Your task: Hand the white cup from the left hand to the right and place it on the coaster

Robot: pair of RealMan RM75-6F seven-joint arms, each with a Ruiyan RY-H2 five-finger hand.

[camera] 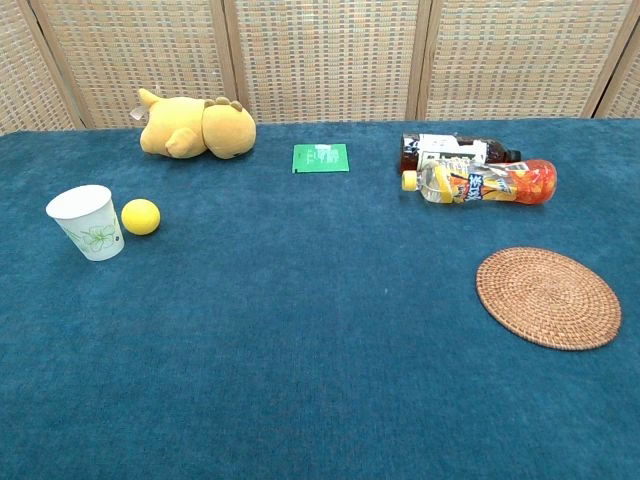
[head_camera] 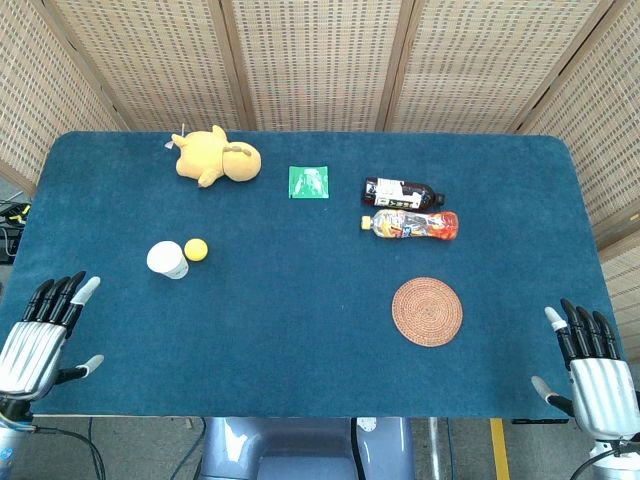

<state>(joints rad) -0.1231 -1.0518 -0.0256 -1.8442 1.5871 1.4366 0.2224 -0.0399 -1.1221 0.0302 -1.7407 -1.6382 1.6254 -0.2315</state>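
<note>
The white cup (head_camera: 167, 259) (camera: 87, 222) stands upright on the blue table, left of centre, with a yellow ball (head_camera: 196, 249) (camera: 140, 216) just beside it. The round woven coaster (head_camera: 427, 311) (camera: 547, 297) lies bare at the right front. My left hand (head_camera: 40, 335) hovers at the table's front left corner, open and holding nothing, well short of the cup. At the front right corner my right hand (head_camera: 590, 365) is open too, off to the right of the coaster. The chest view shows neither hand.
A yellow plush toy (head_camera: 217, 156) lies at the back left and a green packet (head_camera: 308, 182) at the back centre. Two bottles (head_camera: 410, 209) lie on their sides behind the coaster. Wicker screens close off the far side of the table (head_camera: 300, 330).
</note>
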